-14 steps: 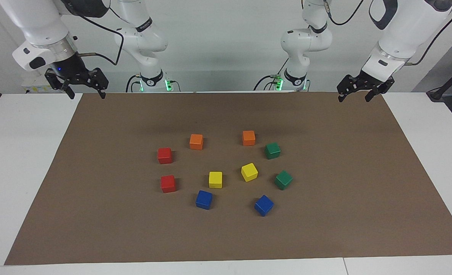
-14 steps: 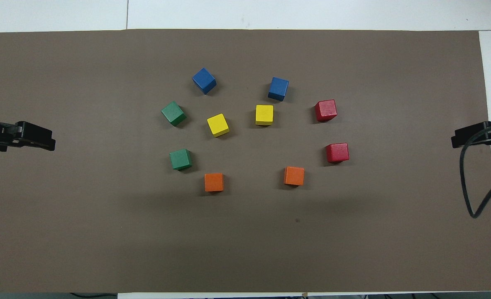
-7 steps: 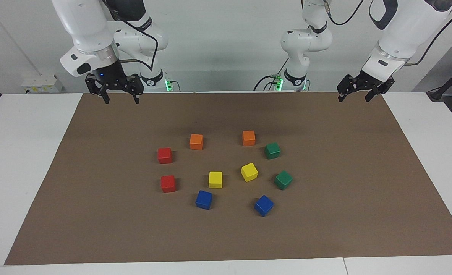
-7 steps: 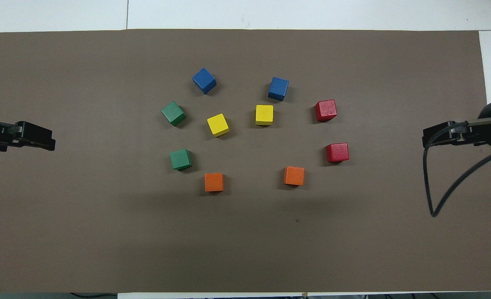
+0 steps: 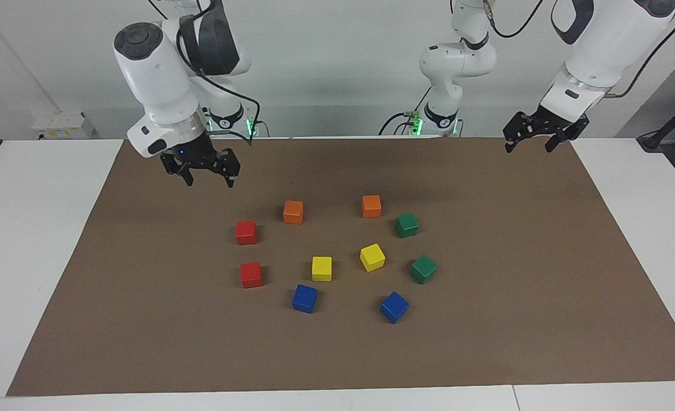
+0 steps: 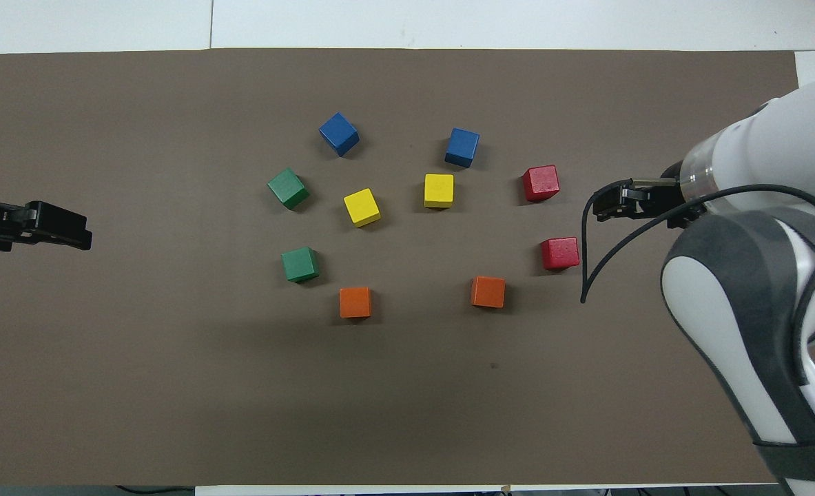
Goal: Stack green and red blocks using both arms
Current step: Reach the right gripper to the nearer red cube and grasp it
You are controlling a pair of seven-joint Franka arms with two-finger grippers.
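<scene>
From the facing view, we see the right gripper (image 5: 203,166) raised over the brown mat (image 5: 542,257), fingers spread apart and empty, hanging just short of the nearer red block (image 5: 246,232). The farther red block (image 5: 251,274) lies about as close to it. The two green blocks (image 5: 407,225) (image 5: 423,268) sit toward the left arm's end. The left gripper (image 5: 528,139) waits at the mat's side edge, fingers apart, holding nothing. We judge this to be the opening reach: nothing is stacked yet.

From overhead, we see the right gripper (image 6: 617,204) between the two red blocks (image 6: 541,183) (image 6: 560,253) and toward its own end. The left gripper (image 6: 56,227) is well apart from the green blocks (image 6: 288,188) (image 6: 300,264). Orange, yellow and blue cubes (image 6: 355,302) fill the middle. Next, we think, the right gripper must centre over one red block, descend and close.
</scene>
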